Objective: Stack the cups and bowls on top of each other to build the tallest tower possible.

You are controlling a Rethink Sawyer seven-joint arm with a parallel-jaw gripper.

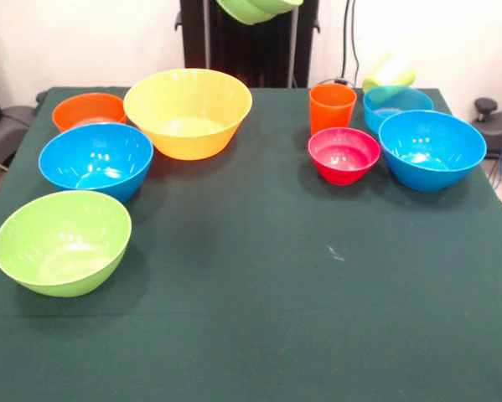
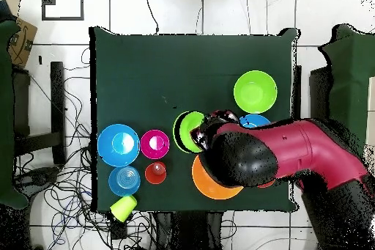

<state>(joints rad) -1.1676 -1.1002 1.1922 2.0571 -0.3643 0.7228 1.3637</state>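
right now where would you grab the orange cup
The orange cup stands upright, mouth up, on the table. Come straight down and pinch its rim on the side facing away from the red-pink bowl, since the bowl and the small blue bowl crowd its other sides.

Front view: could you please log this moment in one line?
small green bowl aloft in claw | nothing stacked yet | yellow bowl empty

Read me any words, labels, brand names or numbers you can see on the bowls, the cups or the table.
None can be read: the bowls, such as the yellow bowl, the orange cup and the green table cloth are plain.
A cardboard box beside the table bears a dark mark, too small to read.
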